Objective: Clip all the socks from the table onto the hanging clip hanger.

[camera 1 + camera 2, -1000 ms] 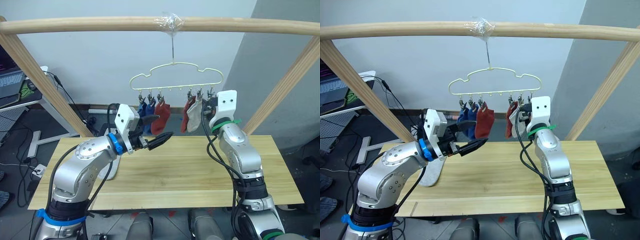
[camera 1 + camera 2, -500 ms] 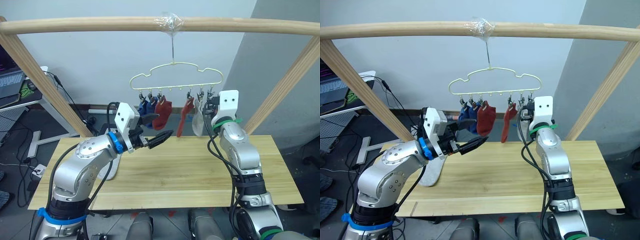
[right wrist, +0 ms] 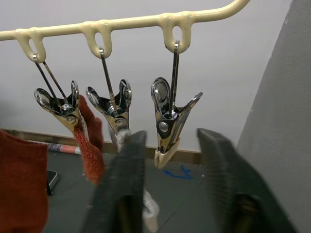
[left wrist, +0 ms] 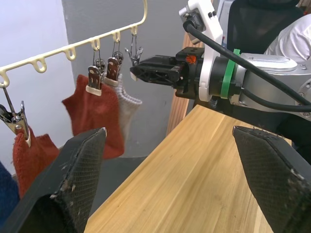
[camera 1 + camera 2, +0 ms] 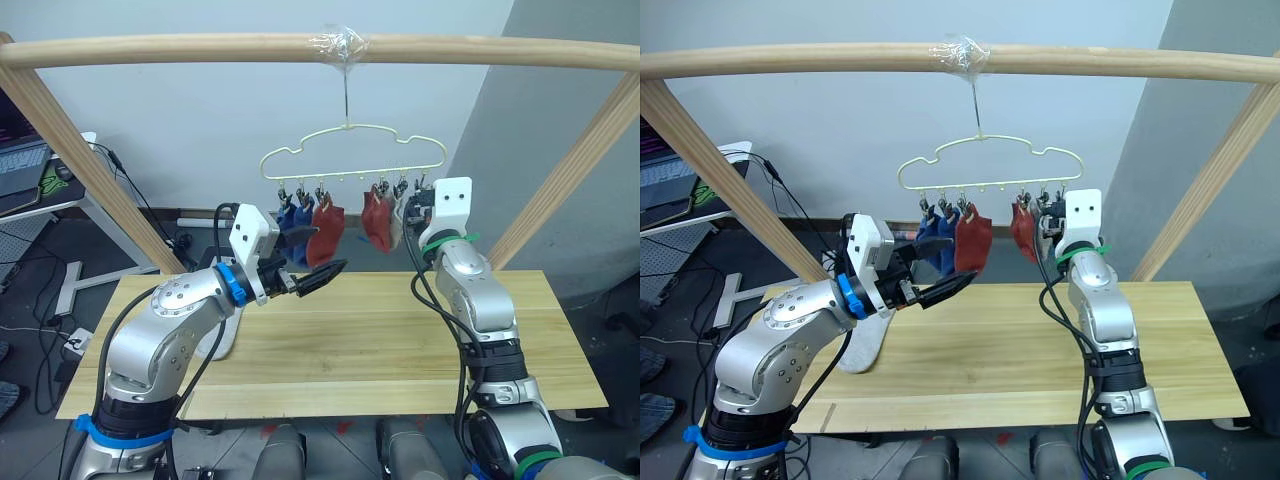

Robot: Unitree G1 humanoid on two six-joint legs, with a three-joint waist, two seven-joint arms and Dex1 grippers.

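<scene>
The clip hanger (image 5: 352,150) is hanging by its hook from the wooden pole (image 5: 200,48), above the far edge of the table (image 5: 350,340). Five socks are hanging from its clips: two blue socks (image 5: 293,220) at the robot's left end, a rust red sock (image 5: 325,228) just beside them, then after a gap a second rust red sock (image 5: 376,218) and a light grey sock (image 4: 127,104) touching it. The last clip (image 3: 166,127) at the right end is hanging empty. One light grey sock (image 5: 222,340) is lying on the table near its left end, partly hidden behind the left arm.

The right gripper (image 4: 138,69) is raised at the hanger's right end; its fingers (image 3: 124,189) are standing apart, one on each side of the empty clip, not pinching it.

The left gripper (image 5: 330,272) is hovering over the table in front of the blue and red socks, pointing right. Its fingers (image 4: 80,170) are spread wide, holding nothing.
</scene>
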